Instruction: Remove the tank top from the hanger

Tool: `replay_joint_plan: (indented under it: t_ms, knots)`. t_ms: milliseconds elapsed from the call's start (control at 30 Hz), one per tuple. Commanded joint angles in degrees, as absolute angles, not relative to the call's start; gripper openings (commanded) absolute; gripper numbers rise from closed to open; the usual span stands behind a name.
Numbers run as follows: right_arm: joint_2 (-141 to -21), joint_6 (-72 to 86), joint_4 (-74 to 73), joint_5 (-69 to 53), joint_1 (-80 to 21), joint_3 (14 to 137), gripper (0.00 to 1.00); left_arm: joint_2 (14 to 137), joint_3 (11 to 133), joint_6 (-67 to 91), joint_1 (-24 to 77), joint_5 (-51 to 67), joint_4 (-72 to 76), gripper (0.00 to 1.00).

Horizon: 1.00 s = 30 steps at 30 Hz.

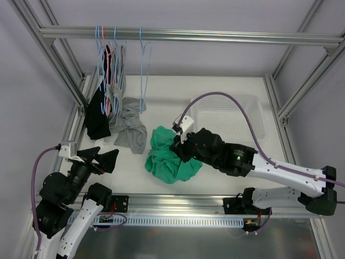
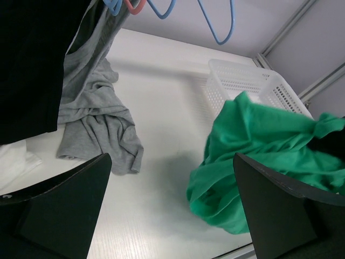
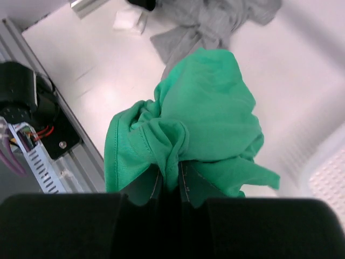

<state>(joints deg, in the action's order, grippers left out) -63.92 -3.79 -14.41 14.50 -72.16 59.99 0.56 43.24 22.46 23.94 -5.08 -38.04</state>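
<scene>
The tank top [image 1: 170, 156] is a bunched teal-green cloth held up over the middle front of the table, off any hanger. My right gripper [image 1: 180, 147] is shut on a fold of the tank top [image 3: 210, 108]; the cloth is pinched between the fingers of my right gripper [image 3: 171, 175]. An empty light-blue hanger [image 1: 143, 70] hangs from the top rail at the back. My left gripper [image 1: 102, 156] stands open at the front left with nothing between its fingers. In the left wrist view, my left gripper [image 2: 172, 210] faces the tank top [image 2: 259, 156], and the hanger [image 2: 218, 21] shows at the top.
A grey garment [image 1: 129, 127] lies crumpled left of the tank top. A black garment [image 1: 97, 116] hangs at the back left among blue and pink-orange hangers [image 1: 108, 59]. A white basket [image 1: 232, 116] stands at the back right. Aluminium frame posts border the table.
</scene>
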Motion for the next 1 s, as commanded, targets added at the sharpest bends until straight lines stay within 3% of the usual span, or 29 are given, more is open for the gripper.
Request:
replay_joint_plan:
  t_ms: [0, 200, 367, 500, 700, 967]
  knots:
    - [-62.05, -5.88, -21.43, 20.74, -71.46, 70.99, 0.00, -1.41, 42.98, 23.29, 23.82, -6.50, -36.39, 0.99]
    - [-64.07, -8.52, -32.51, 22.42, -64.88, 89.89, 0.00, -1.58, 42.98, 23.38, 23.82, -6.68, -36.47, 0.99]
    - [-68.02, -10.72, -40.32, 15.83, -52.58, 104.82, 0.00, -1.23, 42.98, 23.38, 23.82, -6.59, -36.47, 0.99]
    - [-72.33, -11.60, -42.36, 9.42, -42.82, 109.59, 0.00, -1.14, 42.98, 23.47, 23.82, -6.50, -36.56, 0.99]
    - [-75.85, -11.69, -41.75, -2.34, -27.19, 106.72, 0.00, -1.14, 42.98, 23.47, 23.73, -6.77, -36.65, 0.99]
    - [-77.16, -18.19, -31.29, -9.04, -18.64, 92.99, 0.00, -0.62, 42.98, 23.47, 23.82, -6.42, -36.56, 0.99]
